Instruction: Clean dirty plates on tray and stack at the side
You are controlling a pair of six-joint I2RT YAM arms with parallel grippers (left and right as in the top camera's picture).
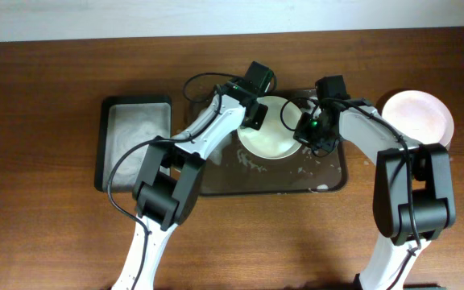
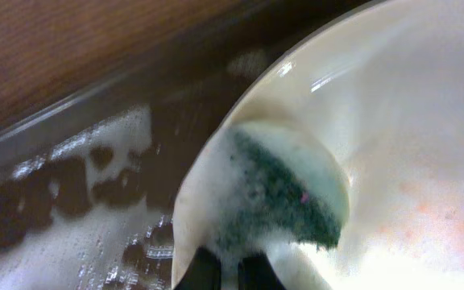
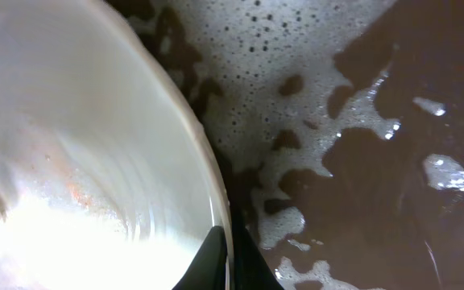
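A white plate [image 1: 272,129] lies in the dark tray [image 1: 329,179], which is wet with white foam. My left gripper [image 1: 255,113] is shut on a green-and-white sponge [image 2: 276,189] pressed on the plate's left part [image 2: 409,105]. Faint orange smears show on the plate [image 2: 449,225]. My right gripper [image 1: 311,131] is shut on the plate's right rim [image 3: 216,205], one finger inside and one outside; the rim shows between the fingertips [image 3: 227,262]. Another white plate [image 1: 417,117] sits on the table at the right, outside the tray.
A narrower dark tub [image 1: 134,141] with foamy water stands left of the tray. Foam patches cover the tray floor [image 3: 296,153]. The brown wooden table [image 1: 47,97] surrounds everything.
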